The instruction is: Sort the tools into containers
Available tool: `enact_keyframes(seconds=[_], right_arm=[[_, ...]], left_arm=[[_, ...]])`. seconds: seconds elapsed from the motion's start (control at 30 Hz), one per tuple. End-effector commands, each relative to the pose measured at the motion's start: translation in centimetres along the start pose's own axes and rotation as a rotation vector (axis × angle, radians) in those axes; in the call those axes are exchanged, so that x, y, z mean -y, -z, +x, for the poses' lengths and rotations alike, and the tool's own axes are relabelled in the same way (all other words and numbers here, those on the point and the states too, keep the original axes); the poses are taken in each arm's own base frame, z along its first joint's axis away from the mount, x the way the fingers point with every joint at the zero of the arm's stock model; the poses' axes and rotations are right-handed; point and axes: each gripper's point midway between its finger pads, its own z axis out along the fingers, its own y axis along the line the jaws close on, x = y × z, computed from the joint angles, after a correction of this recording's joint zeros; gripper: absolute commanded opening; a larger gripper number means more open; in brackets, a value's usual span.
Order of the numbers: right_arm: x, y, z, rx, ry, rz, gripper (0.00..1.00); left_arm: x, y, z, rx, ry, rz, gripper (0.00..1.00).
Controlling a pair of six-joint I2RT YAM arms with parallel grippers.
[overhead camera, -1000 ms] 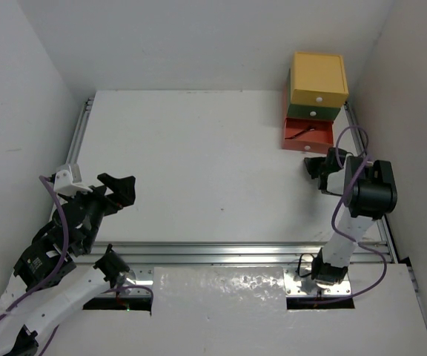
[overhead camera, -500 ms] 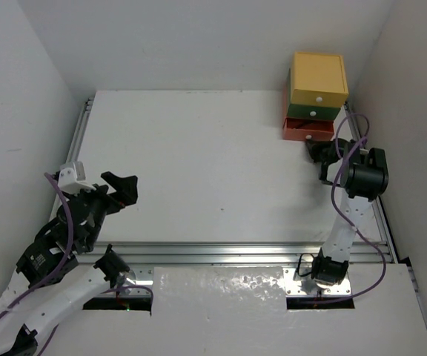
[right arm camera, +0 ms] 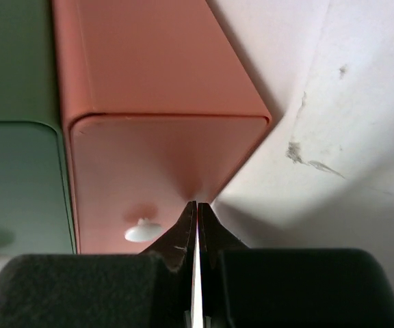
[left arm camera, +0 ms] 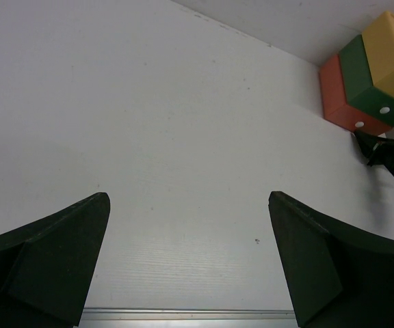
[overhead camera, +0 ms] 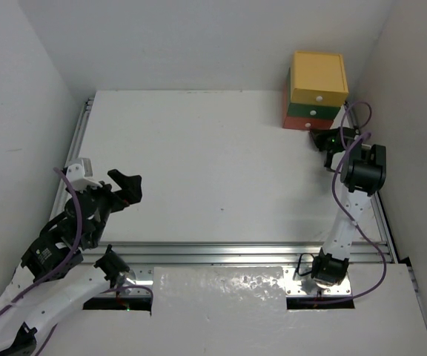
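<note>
Upper right, the right gripper [right arm camera: 197,207], pinched closed and empty, seemingly touches the orange-red drawer [right arm camera: 163,150] beside its white knob [right arm camera: 142,231]; lower left, the left gripper [left arm camera: 189,198] gapes wide, empty.

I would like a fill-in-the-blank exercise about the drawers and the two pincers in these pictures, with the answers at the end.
1. The drawer stacked on the green drawer is ____ in colour.
2. The right pincer is ____, with its tips at the front of the orange-red drawer.
3. The left pincer is ____ above the table.
4. The orange-red drawer's front has a small white ____.
Answers: yellow; shut; open; knob.
</note>
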Motion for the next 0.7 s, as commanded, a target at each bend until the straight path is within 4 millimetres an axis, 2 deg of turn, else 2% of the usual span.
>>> enact_keyframes(seconds=[0.0,0.07,0.13,0.17,0.2,0.23,0.27,0.3,0.33,0.37,0.4,0.47,0.5,0.53,0.57,0.63,0.67], right_arm=[[-2.9,0.4,-0.7,0.005,0.05,-0.119,0.01],[-3.7,1.5,-0.2,-0.007,0.059,-0.143,0.01],[-5.5,3.5,1.1,-0.044,0.089,-0.183,0.05],[-4.4,4.9,2.6,-0.07,0.091,-0.152,0.09],[-7.0,6.4,2.9,-0.061,0.134,-0.196,0.16],[-7.3,7.5,3.6,-0.07,0.152,-0.193,0.3],[-5.9,9.3,5.8,-0.11,0.166,-0.159,0.36],[-8.5,11.3,5.7,-0.091,0.214,-0.208,0.41],[-8.5,12.8,6.2,-0.09,0.227,-0.208,0.47],[-6.3,15.1,7.9,-0.118,0.224,-0.162,0.49],[-8.8,17.4,7.5,-0.088,0.284,-0.222,0.53],[-7.8,20.3,9.2,-0.119,0.349,-0.195,0.61],[-6.4,21.3,10.0,-0.156,0.433,-0.136,0.62],[-8.6,23.1,9.7,-0.128,0.503,-0.167,0.64],[-7.3,24.2,11.6,-0.207,0.617,-0.1,0.67],[-8.1,25.8,11.6,-0.193,0.748,-0.06,0.69],[-9.0,27.7,12.3,-0.208,0.849,-0.055,0.72]], left_arm=[[0.8,-0.3,-0.2,0.006,-0.008,0.022,1.0],[0.8,-0.3,-0.2,0.005,-0.009,0.021,1.0],[0.8,-0.3,-0.3,0.008,-0.007,0.025,1.0],[0.8,-0.3,-0.3,0.008,-0.007,0.025,1.0],[0.8,-0.3,-0.4,0.011,-0.006,0.024,1.0],[0.7,-0.3,-0.4,0.012,-0.004,0.022,1.0],[0.7,-0.3,-0.4,0.013,-0.007,0.019,1.0],[0.7,-0.4,-0.4,0.01,-0.007,0.018,1.0],[0.6,-0.4,-0.4,0.009,-0.007,0.012,1.0],[0.6,-0.5,-0.3,0.007,-0.01,0.006,1.0],[0.5,-0.5,-0.3,0.007,-0.01,0.001,1.0],[0.3,-0.6,-0.3,0.008,-0.007,-0.015,1.0],[0.2,-0.6,-0.3,0.007,-0.009,-0.025,1.0],[0.0,-0.6,-0.5,0.012,0.002,-0.035,1.0],[-0.3,-0.7,-0.5,0.016,0.004,-0.052,1.0],[-0.7,-0.6,-0.6,0.02,0.014,-0.075,1.0],[-1.0,-0.7,-0.8,0.027,0.02,-0.094,1.0]])
